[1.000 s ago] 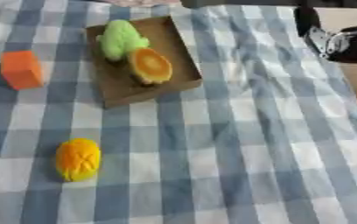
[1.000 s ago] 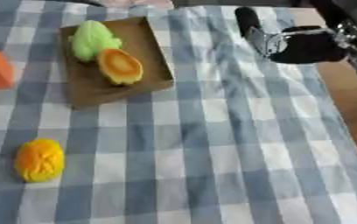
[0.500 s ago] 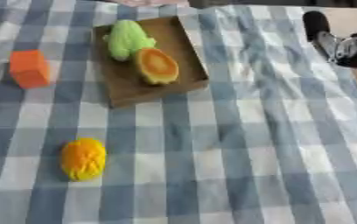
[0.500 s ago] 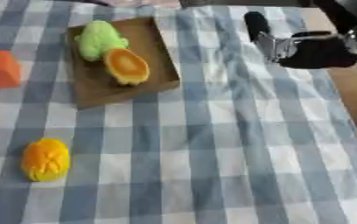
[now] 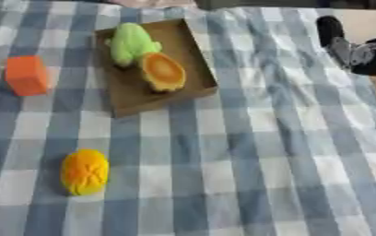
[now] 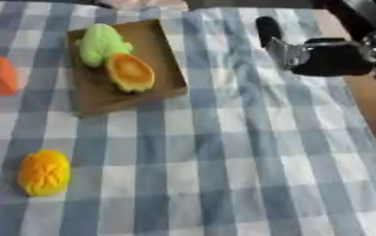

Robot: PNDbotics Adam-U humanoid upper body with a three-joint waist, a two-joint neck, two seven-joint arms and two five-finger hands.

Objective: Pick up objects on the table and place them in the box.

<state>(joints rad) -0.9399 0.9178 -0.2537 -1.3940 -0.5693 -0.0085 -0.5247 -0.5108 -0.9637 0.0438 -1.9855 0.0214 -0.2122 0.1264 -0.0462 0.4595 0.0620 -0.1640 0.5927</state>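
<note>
Checked cloth (image 6: 248, 152); right hand (image 6: 324, 55) empty.

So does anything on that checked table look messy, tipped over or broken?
Nothing spilled or broken. The brown box sits askew to the cloth's checks, and the cloth is wrinkled. The orange block and yellow object lie outside the box.

box (image 5: 132, 99): 1 | green item (image 5: 131, 43): 1 | orange items (image 5: 163, 71): 3

The box (image 5: 155, 90) sits toward the table's (image 5: 248, 156) far edge, left of centre, holding two toys (image 5: 147, 57) side by side. A block (image 5: 26, 75) lies to its left near the left edge. A round toy (image 5: 85, 171) lies nearer, toward the near-left corner.
</note>
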